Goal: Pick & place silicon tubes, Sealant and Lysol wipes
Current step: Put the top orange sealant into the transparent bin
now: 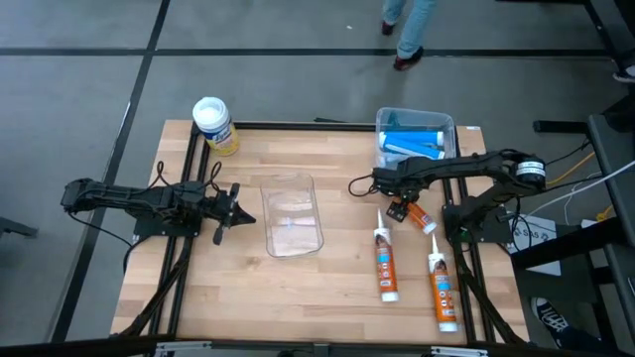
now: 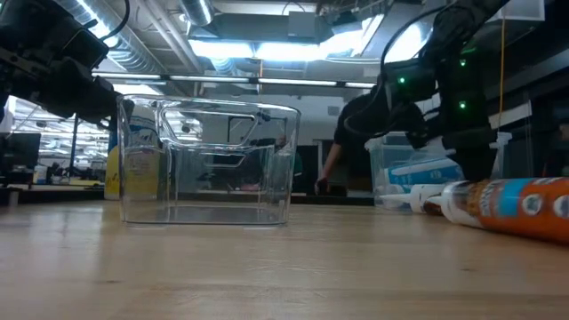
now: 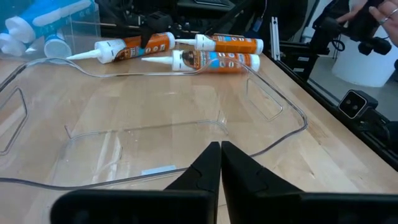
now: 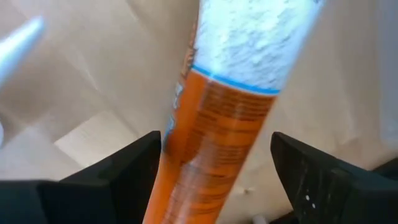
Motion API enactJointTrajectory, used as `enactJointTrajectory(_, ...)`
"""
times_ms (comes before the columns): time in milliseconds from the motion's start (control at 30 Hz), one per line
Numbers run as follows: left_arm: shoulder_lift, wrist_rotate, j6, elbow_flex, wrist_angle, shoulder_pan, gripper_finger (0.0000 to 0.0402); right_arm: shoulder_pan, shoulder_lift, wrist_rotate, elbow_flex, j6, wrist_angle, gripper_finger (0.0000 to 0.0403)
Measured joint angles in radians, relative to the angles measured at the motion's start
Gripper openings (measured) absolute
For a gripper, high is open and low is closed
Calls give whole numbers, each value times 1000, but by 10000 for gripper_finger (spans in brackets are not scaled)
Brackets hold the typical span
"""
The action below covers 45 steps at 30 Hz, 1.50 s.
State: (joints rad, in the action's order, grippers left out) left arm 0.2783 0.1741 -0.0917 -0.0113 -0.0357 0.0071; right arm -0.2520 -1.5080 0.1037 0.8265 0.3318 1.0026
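— Three orange tubes show from above, right of centre: one (image 1: 385, 262) and another (image 1: 442, 291) lying low on the table (image 1: 298, 297), and a third (image 1: 417, 215) under the right gripper (image 1: 400, 210).

— What does the right wrist camera add?

— That third orange tube (image 4: 217, 137), close up, between the two dark fingers (image 4: 124, 171). They stand wide on either side of it, and I can't see them touching it. The overhead picture doesn't show that.

— And the left gripper (image 1: 234, 208)?

— Left of centre from above, pointing at the one empty clear tray (image 1: 292, 213). Its wrist camera shows the fingertips (image 3: 211, 163) pressed together, holding nothing, with all three orange tubes beyond the tray.

— Any other tubes?

— Blue ones (image 1: 409, 142) in a second clear bin (image 1: 415, 136) at upper right; I can't count them.

— The wipes?

— One short yellow can (image 1: 215, 126) with a round white lid, upright at the table's upper-left corner, well apart from both grippers. From table height it is only a yellow blur (image 2: 133, 169) behind the tray at left.

— Anyone around?

— A person's legs (image 1: 407, 30) at the top edge from above.
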Motion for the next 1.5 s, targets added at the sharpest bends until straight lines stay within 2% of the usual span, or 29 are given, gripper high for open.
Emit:
enactJointTrajectory(167, 0, 0, 0, 0, 0, 0, 12, 7, -2, -65, -33, 88, -30, 303)
enactJointTrajectory(333, 0, 0, 0, 0, 0, 0, 8, 41, -4, -135, -99, 110, -163, 303)
enactJointTrajectory(633, 0, 0, 0, 0, 0, 0, 13, 83, -2, -128, -134, 158, -243, 296)
enactJointTrajectory(933, 0, 0, 0, 0, -1, 0, 7, 104, -3, -124, -135, 165, -273, 212)
enactJointTrajectory(1333, 0, 0, 0, 0, -1, 0, 9, 132, -5, -115, -122, 166, -381, 212)
enactJointTrajectory(1500, 0, 0, 0, 0, -1, 0, 7, 145, -6, -99, -86, 152, -507, 211)
